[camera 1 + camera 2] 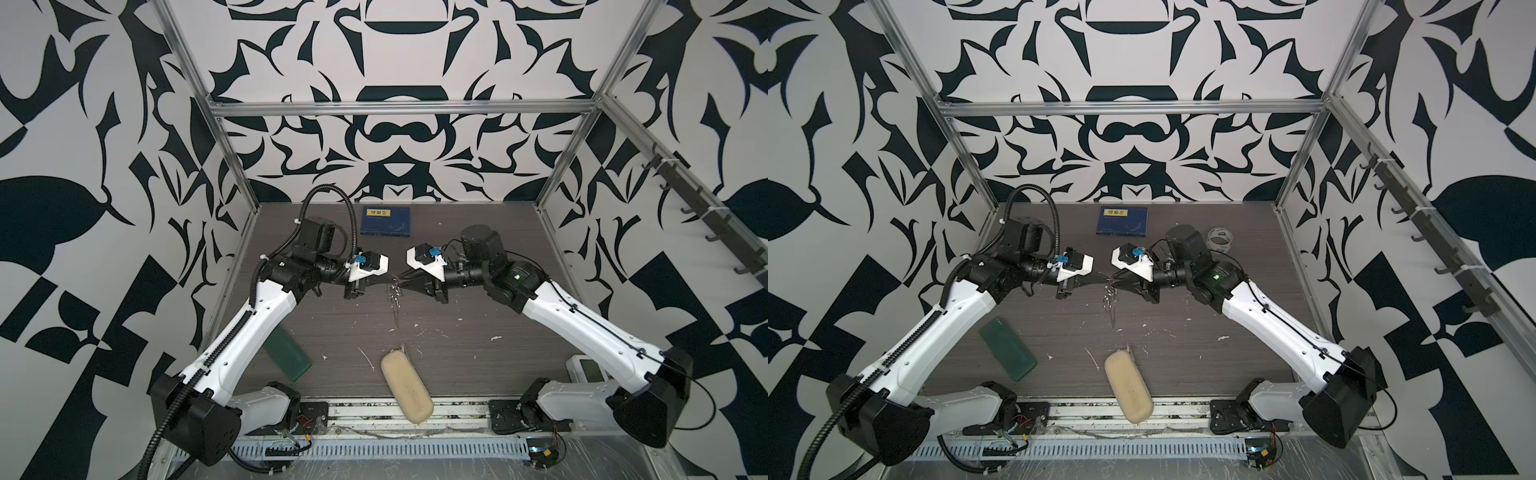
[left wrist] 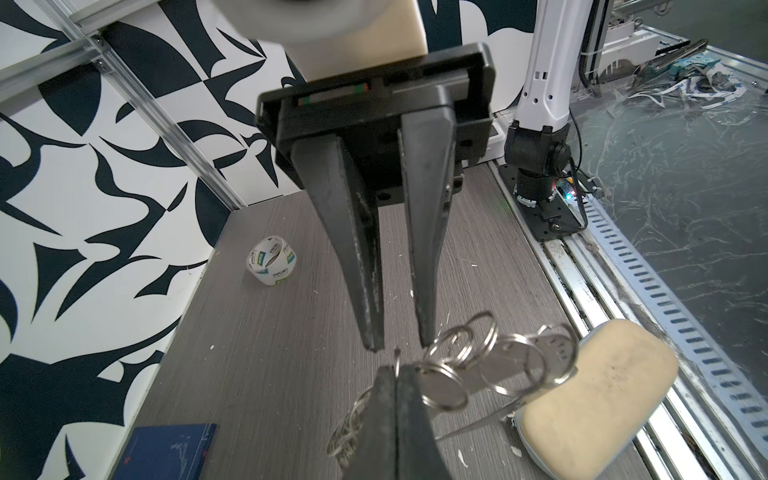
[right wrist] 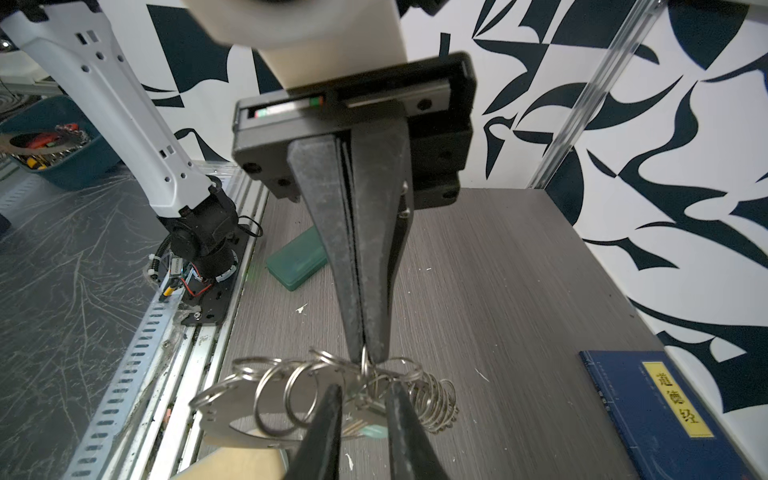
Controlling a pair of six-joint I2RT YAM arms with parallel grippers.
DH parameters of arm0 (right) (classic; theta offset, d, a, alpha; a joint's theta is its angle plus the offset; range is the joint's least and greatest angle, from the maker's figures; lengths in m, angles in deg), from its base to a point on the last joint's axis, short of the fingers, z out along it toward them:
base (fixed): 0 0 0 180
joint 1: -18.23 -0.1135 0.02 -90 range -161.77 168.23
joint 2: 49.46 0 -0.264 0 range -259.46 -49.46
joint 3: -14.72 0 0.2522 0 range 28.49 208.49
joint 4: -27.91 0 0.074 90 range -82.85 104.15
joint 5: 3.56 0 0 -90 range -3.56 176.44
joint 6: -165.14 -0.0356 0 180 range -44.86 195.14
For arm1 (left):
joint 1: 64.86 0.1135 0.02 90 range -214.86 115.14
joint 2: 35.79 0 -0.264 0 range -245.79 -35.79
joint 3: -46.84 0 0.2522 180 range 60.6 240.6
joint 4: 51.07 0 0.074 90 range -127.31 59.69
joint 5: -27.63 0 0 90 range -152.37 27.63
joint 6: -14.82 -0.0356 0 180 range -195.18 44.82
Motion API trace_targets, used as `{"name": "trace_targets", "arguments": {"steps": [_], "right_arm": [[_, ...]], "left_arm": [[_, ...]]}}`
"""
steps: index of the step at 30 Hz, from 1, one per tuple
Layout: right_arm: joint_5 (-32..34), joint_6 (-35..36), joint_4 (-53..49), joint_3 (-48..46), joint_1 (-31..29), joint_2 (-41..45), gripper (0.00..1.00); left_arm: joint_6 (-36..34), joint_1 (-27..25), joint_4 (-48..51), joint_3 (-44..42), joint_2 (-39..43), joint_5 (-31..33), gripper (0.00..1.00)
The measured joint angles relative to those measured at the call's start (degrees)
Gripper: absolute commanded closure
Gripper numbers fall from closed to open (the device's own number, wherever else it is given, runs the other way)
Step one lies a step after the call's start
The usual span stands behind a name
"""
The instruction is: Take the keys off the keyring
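Keyring point(image 1: 392, 291), a bunch of linked wire rings with a chain dangling, hangs above the middle of the grey tabletop point(image 1: 457, 324), between two robot grippers meeting tip to tip. The left gripper point(image 3: 365, 351) is fully closed, pinching one ring. The right gripper point(image 2: 401, 344) has its jaws slightly apart, straddling the bunch; whether it grips anything is unclear. A flat silvery key point(image 2: 515, 358) sits threaded among the rings. The step appears to be finding a hold. Next, the right jaws probably need to close on a key and work it off.
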Motion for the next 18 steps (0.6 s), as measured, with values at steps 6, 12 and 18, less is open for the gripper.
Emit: {"name": "trace_targets", "arguments": {"steps": [6, 12, 18], "right_arm": [[-0.13, 0.35, -0.37, 1.11, -0.28, -1.09, 0.87], [-0.2, 0.63, -0.7, 1.75, -0.81, -2.05, 0.92], [-0.39, 1.42, -1.22, 1.84, -0.92, -2.19, 1.0]], "left_arm": [[-0.87, -0.11, 0.39, 0.0, 0.0, 0.17, 1.0], [-1.25, -0.11, 0.46, 0.0, 0.04, 0.48, 1.0], [-1.25, -0.07, 0.83, 0.0, 0.11, 0.87, 1.0]]}}
